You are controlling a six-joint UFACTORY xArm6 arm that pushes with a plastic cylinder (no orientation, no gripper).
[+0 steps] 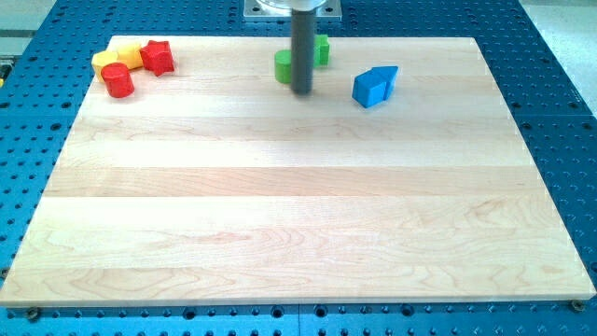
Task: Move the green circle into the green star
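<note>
The green circle (pixel 284 66) sits near the board's top edge, just left of my rod and partly hidden by it. The green star (pixel 322 50) lies a little up and to the right of it, also partly hidden behind the rod. My tip (pixel 301 91) rests on the board just below and right of the green circle, touching or almost touching it. The rod stands between the two green blocks in this view.
Two blue blocks (pixel 375 85) lie side by side right of the tip. At the top left corner a red star (pixel 158 57), a red cylinder (pixel 118 80) and yellow blocks (pixel 117 58) are clustered. The wooden board (pixel 298 215) lies on a blue perforated table.
</note>
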